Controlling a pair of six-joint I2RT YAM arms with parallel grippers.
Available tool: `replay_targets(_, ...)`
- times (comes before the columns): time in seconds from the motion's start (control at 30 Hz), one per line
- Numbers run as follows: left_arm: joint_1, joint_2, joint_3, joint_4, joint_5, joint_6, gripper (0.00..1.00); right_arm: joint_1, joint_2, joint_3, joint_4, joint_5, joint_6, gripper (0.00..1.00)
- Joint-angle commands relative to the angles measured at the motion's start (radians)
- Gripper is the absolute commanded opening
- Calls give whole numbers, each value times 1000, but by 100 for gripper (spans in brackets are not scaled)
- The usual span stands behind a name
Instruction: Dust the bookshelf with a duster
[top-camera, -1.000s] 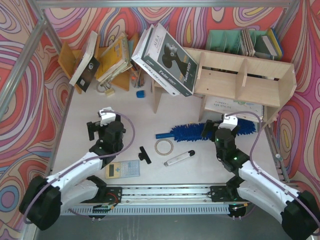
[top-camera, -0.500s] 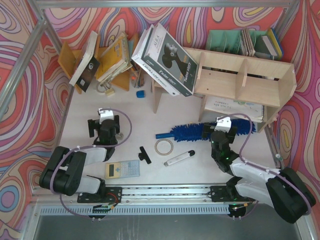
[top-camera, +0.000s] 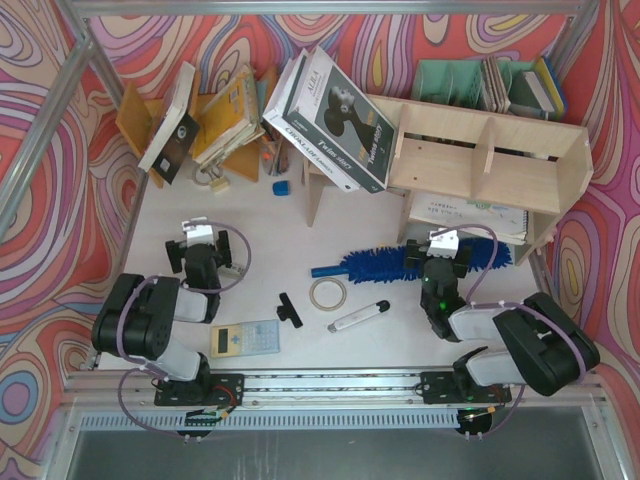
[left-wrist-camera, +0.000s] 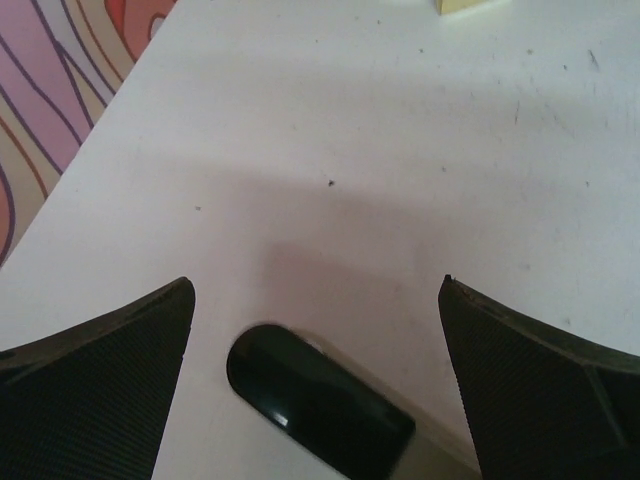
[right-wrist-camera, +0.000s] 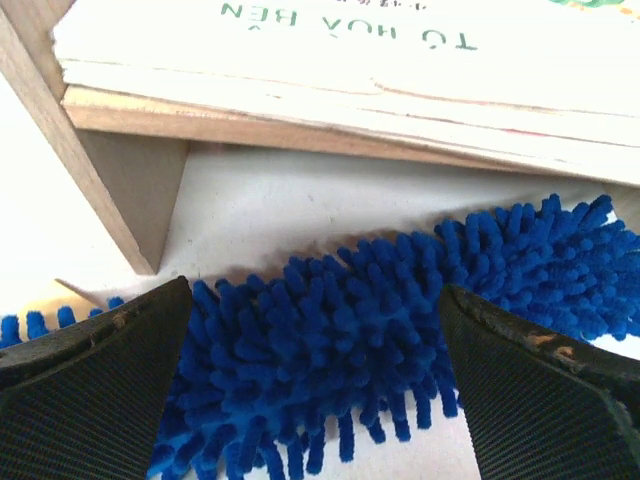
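Note:
The duster (top-camera: 400, 263) lies flat on the white table in front of the bookshelf (top-camera: 490, 160), its smooth handle (top-camera: 325, 270) pointing left. My right gripper (top-camera: 441, 246) hangs low over the fluffy head and is open. In the right wrist view its wide jaws straddle the blue fluff (right-wrist-camera: 330, 350), and the shelf's bottom board (right-wrist-camera: 250, 125) is just beyond. My left gripper (top-camera: 197, 240) is open over bare table at the left. The left wrist view shows only white tabletop between its fingers (left-wrist-camera: 110, 370) and a glossy black rounded piece (left-wrist-camera: 320, 415) I cannot identify.
A flat book (top-camera: 465, 215) lies on the shelf's lower tier. Large books (top-camera: 335, 115) lean on its left end. A teal organizer (top-camera: 450, 80) stands behind; an orange-brown rack (top-camera: 140, 120) at back left. Tape ring (top-camera: 327, 293), marker pen (top-camera: 358, 316), black clip (top-camera: 289, 308) and calculator (top-camera: 245, 340) lie mid-table.
Both arms have folded in toward their bases, and both grippers have moved lower while staying open. The duster has not moved.

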Motion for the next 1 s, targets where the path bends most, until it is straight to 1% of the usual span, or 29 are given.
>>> replay_targets(0.0,60,-8,79,-114,111,-86,98,-46,25,-9,153,-74,-38,99)
replay_targets(0.03,75,-6,86,-134,142,-94,98,-55,33,-4,159,-81,-38,99)
replay_targets(0.07,79,14,81,-92,144,-89,98,-69,45,4,159,-95,-38,99)
replay_targets(0.1,81,16,83,-92,143,-91,98,-87,52,13,154,-123,-36,99)
replay_targets(0.13,85,-2,93,-137,145,-102,98,-103,59,20,147,-150,-30,99)
replay_targets(0.17,90,-4,102,-163,143,-110,98,-114,67,27,145,-170,-24,99)
replay_targets(0.23,94,14,103,-130,124,-116,98,-134,81,39,141,-218,-19,99)
replay_targets(0.3,95,1,122,-192,94,-139,98,-153,93,47,145,-255,-20,99)
replay_targets(0.4,96,9,124,-184,76,-141,98,-171,128,55,200,-272,-42,99)
replay_targets(0.53,95,10,124,-179,75,-140,98,-188,174,78,222,-319,-76,99)
replay_targets(0.63,97,9,125,-185,76,-142,98,-193,231,67,320,-333,-106,99)
replay_targets(0.77,97,10,125,-184,75,-142,98,-201,214,82,262,-352,-97,99)
replay_targets(0.9,97,8,125,-184,75,-142,98,-236,297,72,382,-406,-87,99)
replay_targets(0.93,97,8,125,-184,76,-143,98,-256,280,83,322,-446,-62,99)
replay_targets(0.97,97,8,125,-184,76,-142,98,-280,283,81,306,-483,-37,99)
